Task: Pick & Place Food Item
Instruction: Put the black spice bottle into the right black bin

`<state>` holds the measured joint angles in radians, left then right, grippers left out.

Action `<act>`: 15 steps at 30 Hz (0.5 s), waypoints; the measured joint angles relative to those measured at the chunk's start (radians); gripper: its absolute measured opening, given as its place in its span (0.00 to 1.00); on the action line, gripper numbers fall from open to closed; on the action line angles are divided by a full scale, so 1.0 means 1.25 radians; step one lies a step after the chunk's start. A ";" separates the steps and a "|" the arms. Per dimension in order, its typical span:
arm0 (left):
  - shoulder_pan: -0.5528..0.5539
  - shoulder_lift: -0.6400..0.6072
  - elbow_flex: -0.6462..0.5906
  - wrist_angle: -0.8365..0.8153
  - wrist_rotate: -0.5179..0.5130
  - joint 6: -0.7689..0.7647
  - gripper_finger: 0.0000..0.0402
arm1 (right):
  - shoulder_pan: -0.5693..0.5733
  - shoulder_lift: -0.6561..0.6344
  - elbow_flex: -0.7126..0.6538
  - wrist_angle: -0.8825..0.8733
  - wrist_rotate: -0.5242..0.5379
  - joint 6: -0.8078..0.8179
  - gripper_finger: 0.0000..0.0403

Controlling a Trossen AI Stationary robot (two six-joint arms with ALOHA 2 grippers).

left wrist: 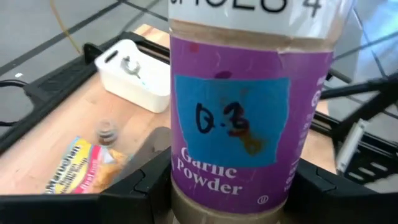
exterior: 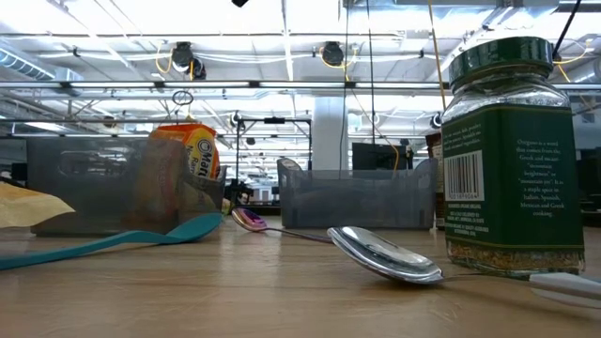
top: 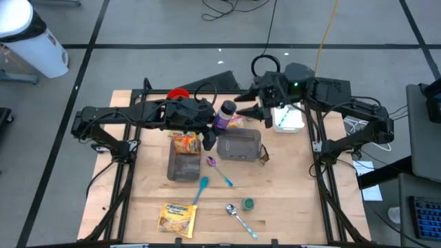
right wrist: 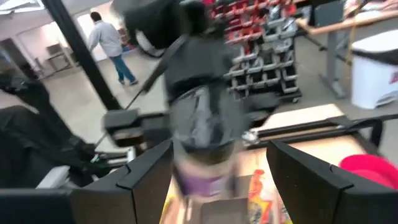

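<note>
- I have the left pincer point(top: 215, 125) clamped on the garlic powder bottle point(top: 225, 115), held up near the worktop's point(top: 289, 200) far edge.
- My right pincer point(top: 256, 110) stands apart just beside that bottle, gripping nothing.

Open wood at the table's point(top: 289, 200) four o'clock; grey plastic bins point(top: 239, 145) crowd the centre.

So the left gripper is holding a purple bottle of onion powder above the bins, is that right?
Not quite. The label on the bottle reads Garlic Powder, as the left wrist view shows. The left gripper does hold it above the bins.
</note>
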<state>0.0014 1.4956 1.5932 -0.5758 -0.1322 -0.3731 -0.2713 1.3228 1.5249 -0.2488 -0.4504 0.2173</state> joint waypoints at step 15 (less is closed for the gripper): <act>-0.004 -0.001 0.002 0.004 0.001 0.009 0.52 | 0.030 0.031 -0.002 0.114 0.002 0.054 0.63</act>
<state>-0.0032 1.4948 1.5951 -0.5713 -0.1305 -0.3618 -0.2339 1.3613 1.5230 -0.1067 -0.4474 0.2849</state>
